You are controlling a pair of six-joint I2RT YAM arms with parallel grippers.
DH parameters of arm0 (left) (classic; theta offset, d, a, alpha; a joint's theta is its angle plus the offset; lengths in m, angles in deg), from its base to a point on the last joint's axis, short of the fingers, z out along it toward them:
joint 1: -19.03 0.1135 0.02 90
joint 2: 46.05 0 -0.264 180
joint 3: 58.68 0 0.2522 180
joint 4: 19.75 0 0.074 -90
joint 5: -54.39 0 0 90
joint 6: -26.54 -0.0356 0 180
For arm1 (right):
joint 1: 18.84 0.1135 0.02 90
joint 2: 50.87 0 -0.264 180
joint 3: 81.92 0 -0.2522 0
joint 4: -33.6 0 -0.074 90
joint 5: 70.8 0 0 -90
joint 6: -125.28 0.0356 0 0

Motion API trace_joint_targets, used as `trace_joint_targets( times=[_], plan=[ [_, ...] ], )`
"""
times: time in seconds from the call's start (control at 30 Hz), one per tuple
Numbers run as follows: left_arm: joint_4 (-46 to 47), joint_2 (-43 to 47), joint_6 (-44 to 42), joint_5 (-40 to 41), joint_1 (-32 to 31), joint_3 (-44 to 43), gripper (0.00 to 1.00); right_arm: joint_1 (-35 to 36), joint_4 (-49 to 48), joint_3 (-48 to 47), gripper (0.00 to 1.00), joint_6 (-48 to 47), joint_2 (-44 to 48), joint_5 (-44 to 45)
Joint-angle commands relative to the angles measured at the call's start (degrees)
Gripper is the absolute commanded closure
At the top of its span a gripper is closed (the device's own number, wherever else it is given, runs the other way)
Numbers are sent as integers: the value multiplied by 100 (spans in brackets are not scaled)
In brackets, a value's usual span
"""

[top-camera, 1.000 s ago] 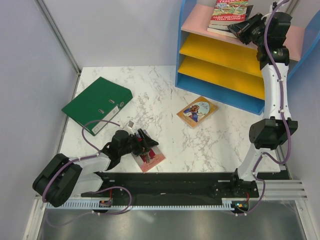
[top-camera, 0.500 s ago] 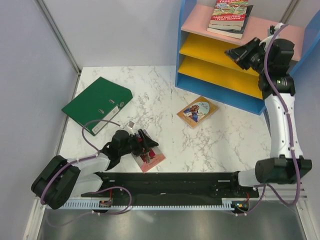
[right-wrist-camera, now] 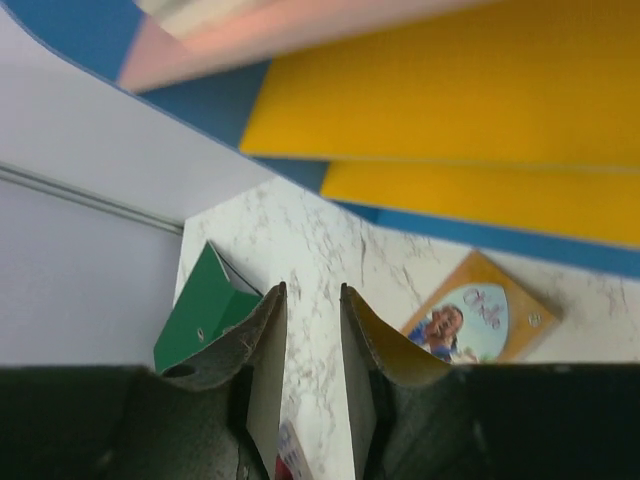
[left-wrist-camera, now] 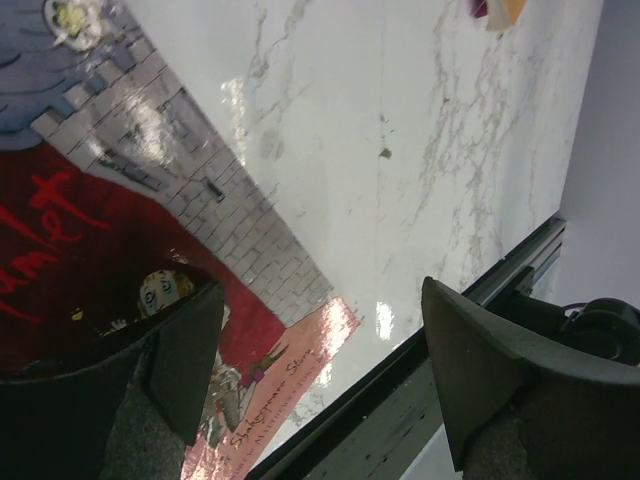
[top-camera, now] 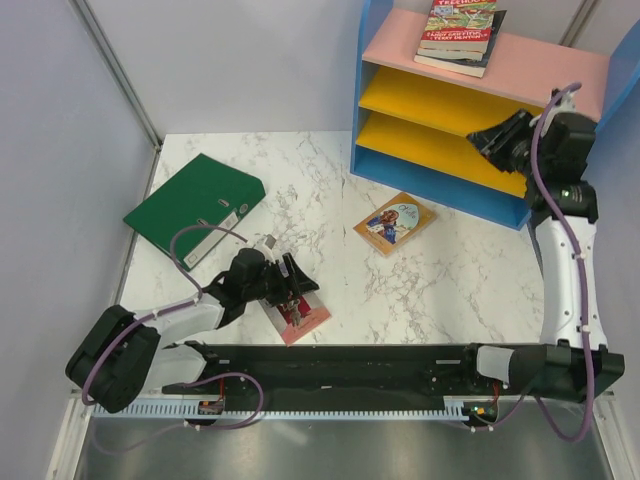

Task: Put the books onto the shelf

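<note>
Left end effector (left-wrist-camera: 322,340) wide over pink-red book (top-camera: 306,318) — right end effector (right-wrist-camera: 311,308) narrowly parted.

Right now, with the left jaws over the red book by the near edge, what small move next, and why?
Probably lower the left jaws and close on the red book at its edge: they stand open and empty, one over the cover, the other past its edge above the marble table, and the book lies flat.

A green lever-arch binder (top-camera: 195,208) is lying flat near the far-left corner of the white marble tabletop (top-camera: 320,180), its labelled spine facing the near edge.
</note>
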Motion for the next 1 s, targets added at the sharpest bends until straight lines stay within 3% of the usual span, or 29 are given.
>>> trace_joint_targets(
  times=[0.0,0.27,0.43,0.73,0.97],
  plan=[
    [257,-160,-202,-80,-38,112,14,-24,-262,-1562,65,-122,-595,-5],
    [389,-301,-202,-89,-56,156,14,-50,-297,-4734,64,702,-2589,-197],
    [441,-371,-202,-115,-56,147,14,-50,-455,-6386,70,1266,-3961,-372],
    [511,-345,-193,-124,-56,191,15,-50,-1456,-6810,85,2128,-5166,-496],
    [529,-362,-185,-124,-56,200,15,-59,-1598,-6364,90,2067,-5088,-558]
  ],
)
